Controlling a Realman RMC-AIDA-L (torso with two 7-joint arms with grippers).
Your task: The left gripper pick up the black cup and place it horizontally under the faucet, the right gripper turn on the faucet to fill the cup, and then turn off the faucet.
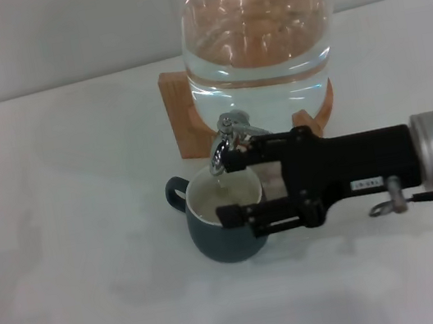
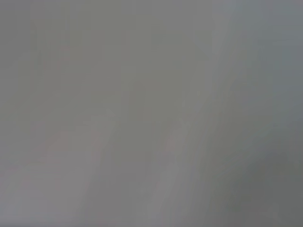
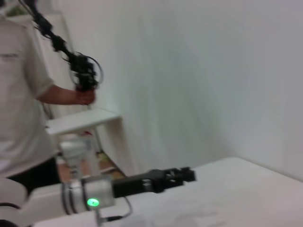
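Observation:
The black cup (image 1: 224, 229) stands upright on the white table, its cream inside showing and its handle (image 1: 175, 192) pointing left. It sits directly below the chrome faucet (image 1: 228, 143) of the glass jar. My right gripper (image 1: 232, 182) reaches in from the right, open. Its far finger lies against the faucet's lever, its near finger (image 1: 238, 213) over the cup's rim. I cannot tell whether water is running. My left gripper (image 3: 182, 176) shows only in the right wrist view, resting low over the table, away from the cup. The left wrist view shows only blurred grey.
The large glass jar (image 1: 254, 31) of water stands on a wooden stand (image 1: 181, 110) behind the cup. The white table (image 1: 71, 236) stretches out to the left and front. A person (image 3: 23, 94) stands beyond the table holding a device.

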